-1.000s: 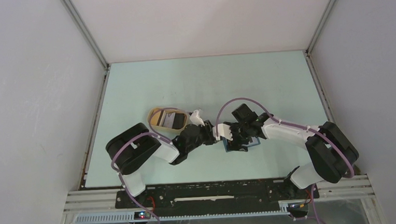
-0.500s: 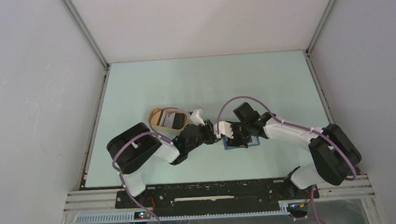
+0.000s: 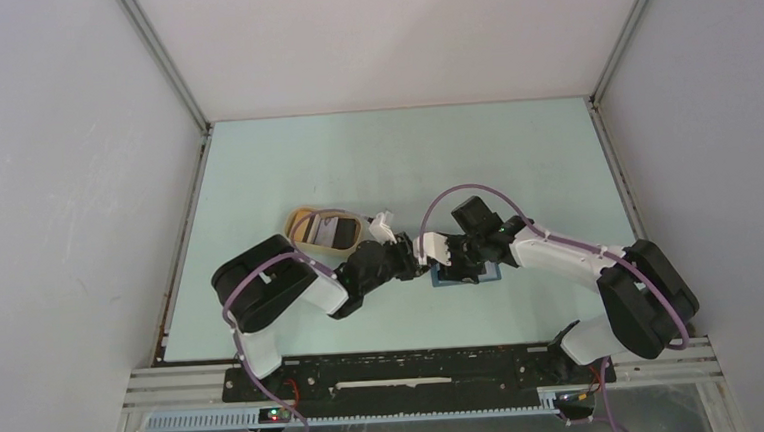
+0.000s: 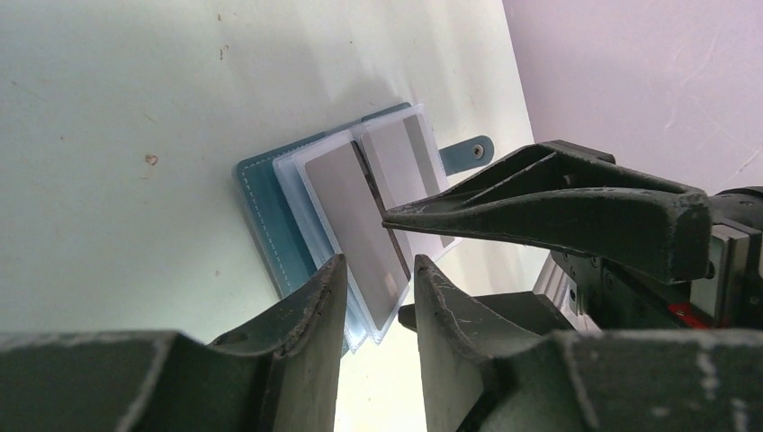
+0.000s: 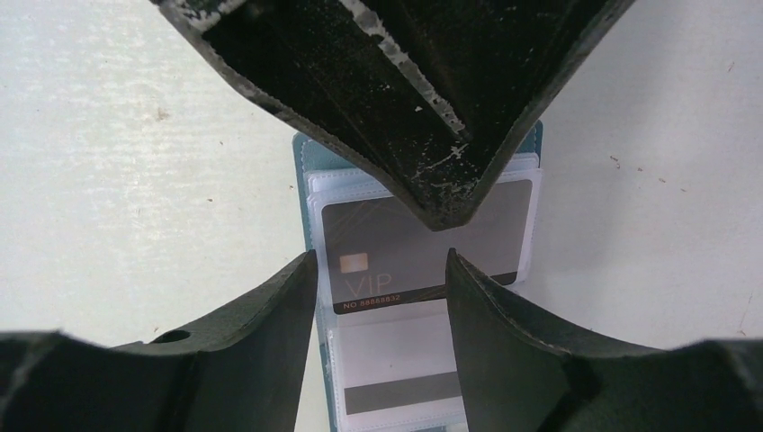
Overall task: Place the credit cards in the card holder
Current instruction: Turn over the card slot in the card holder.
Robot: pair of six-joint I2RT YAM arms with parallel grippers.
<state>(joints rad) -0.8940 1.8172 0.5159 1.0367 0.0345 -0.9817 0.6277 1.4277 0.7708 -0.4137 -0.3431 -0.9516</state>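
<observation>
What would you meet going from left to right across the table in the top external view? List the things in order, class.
tan oval tray → card holder → right arm's elbow

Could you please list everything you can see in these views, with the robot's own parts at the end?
Card holder: one, teal, lying open in the centre.
Sleeved cards: two, a dark grey VIP card and a pale striped card, in the holder's clear sleeves.
Tray: one, tan, oval, left of the holder.
Tray cards: several, pale and dark, inside the tray.
White item: one, beside the tray; too small to identify.
Table: one, pale green.
Left gripper: black, jaws slightly apart, tip at the VIP card's edge.
Right gripper: black, open, astride the holder.
</observation>
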